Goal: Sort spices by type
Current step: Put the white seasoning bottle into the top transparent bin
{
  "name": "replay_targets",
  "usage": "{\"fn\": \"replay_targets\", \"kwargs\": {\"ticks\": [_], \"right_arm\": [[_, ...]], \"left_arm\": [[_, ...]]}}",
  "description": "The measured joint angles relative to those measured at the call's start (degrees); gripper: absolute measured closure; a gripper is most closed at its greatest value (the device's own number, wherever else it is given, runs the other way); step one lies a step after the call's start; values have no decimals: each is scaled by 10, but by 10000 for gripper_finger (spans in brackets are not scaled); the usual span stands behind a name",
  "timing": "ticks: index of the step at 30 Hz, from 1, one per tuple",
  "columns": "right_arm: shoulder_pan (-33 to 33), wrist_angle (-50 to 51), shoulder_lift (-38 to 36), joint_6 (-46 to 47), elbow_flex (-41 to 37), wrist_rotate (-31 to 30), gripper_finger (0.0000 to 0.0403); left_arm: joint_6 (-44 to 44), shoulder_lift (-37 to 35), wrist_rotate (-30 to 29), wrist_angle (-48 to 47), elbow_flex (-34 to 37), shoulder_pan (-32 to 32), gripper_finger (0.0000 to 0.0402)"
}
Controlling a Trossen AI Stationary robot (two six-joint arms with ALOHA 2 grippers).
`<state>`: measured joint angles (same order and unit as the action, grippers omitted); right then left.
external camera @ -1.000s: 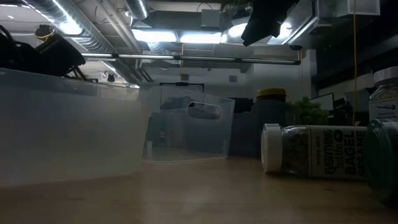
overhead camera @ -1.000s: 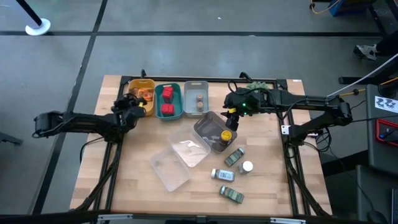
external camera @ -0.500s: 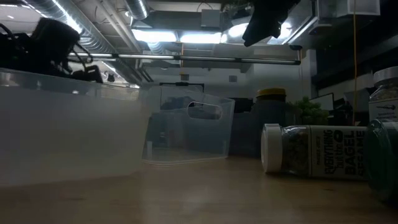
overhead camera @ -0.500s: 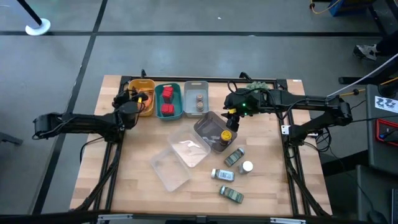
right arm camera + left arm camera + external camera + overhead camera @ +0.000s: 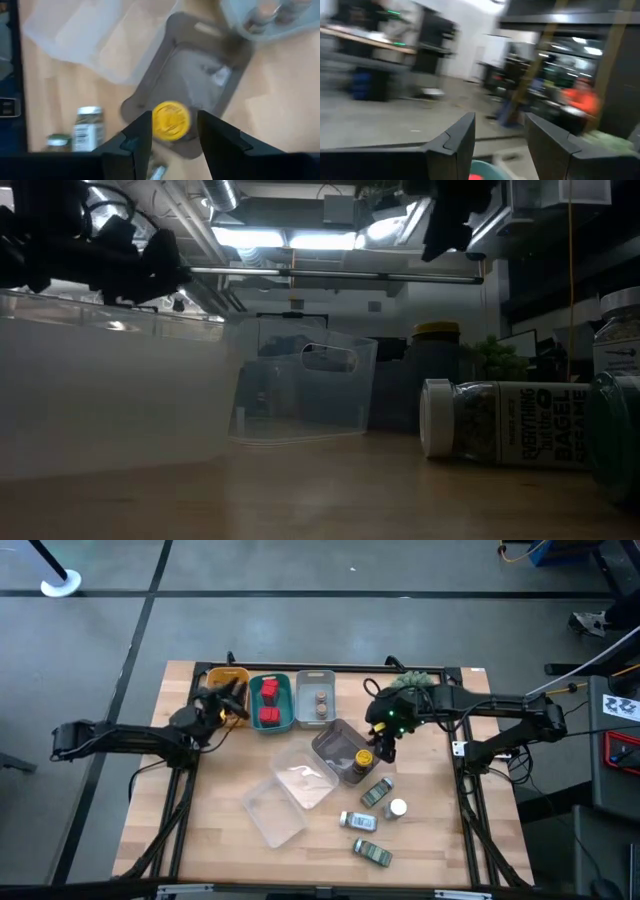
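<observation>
Low view: bagel-seasoning bottle [image 5: 505, 432] lying on its side, label readable here only | right wrist: right gripper [image 5: 172, 131] parted, empty, over yellow-lidded jar [image 5: 170, 120] in grey tray [image 5: 200, 65] | high view: left gripper [image 5: 232, 700] parted, empty, beside yellow bin [image 5: 224, 675]

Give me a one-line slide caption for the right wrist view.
Right gripper, fingers apart and empty, hangs over the yellow-lidded jar standing in the smoky clear plastic tray on the wooden table.

Bottle [image 5: 500, 419] lies sideways on bench [image 5: 330, 490], white cap left. Yellow-lidded jar [image 5: 437, 376] behind it, clear trays [image 5: 110, 395] at left.
</observation>
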<state>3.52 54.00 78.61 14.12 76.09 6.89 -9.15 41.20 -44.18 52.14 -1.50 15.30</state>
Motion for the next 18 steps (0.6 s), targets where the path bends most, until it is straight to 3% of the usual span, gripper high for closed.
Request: {"fn": "replay_targets", "kwargs": {"ticks": [5,18], "right_arm": [[-42,20,0,39,0,4,246],[-200,36,0,186,0,3,246]], "left_arm": [[-12,1,73,-5,0,-23,247],[-11,1,76,-23,0,-60,247]]}}
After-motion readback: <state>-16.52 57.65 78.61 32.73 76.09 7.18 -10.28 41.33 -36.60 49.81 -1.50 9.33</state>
